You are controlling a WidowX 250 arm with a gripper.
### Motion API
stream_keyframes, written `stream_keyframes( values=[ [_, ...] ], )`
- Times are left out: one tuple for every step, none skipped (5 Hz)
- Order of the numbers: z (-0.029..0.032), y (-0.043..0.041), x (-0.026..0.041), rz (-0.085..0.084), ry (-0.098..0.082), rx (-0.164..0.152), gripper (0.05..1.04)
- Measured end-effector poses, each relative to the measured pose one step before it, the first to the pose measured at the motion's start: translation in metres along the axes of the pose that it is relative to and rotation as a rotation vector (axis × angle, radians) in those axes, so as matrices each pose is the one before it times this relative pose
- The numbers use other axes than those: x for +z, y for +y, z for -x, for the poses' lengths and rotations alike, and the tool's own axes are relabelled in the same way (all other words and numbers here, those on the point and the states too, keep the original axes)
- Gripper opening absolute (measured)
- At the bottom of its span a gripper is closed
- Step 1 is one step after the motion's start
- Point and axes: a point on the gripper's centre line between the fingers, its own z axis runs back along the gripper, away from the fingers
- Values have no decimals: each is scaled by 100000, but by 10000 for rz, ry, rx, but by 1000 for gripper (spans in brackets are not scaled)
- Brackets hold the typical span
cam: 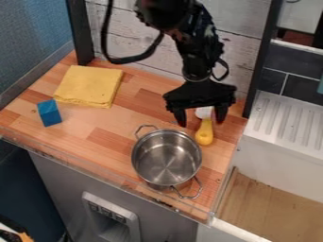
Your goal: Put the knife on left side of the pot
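There's a yellow cloth point(88, 86) lying flat on the wooden counter point(107, 124), with a blue block point(49, 112) just beside one corner of it. Whitewashed boards point(243, 47) stand behind. Over on the other side I see a ridged white drainboard point(287, 118) below dark tiles point(306, 90).

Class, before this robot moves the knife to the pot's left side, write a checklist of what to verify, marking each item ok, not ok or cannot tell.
1. Gripper open: ok, fingers apart.
2. Knife lined up between the fingers: ok, from this view.
3. Fingers low enough to grip: cannot tell.
4. Counter surface at picture-left of the pot: ok.
5. Knife already there: not ok, it lies up and right of the pot's middle.
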Motion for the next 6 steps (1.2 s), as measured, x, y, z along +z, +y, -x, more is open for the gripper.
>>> stream_keyframes(
  values=[
    [-146,-61,-991,-141,73,-51,1001],
    [165,63,-1083,-305,-143,-386,950],
    [199,289,-109,-67,-129,-61,667],
    [-20,163,-40,-52,-99,-68,381],
    [-29,118,-10,6,30,112,328],
    [-115,158,124,111,78,245,328]
  ],
)
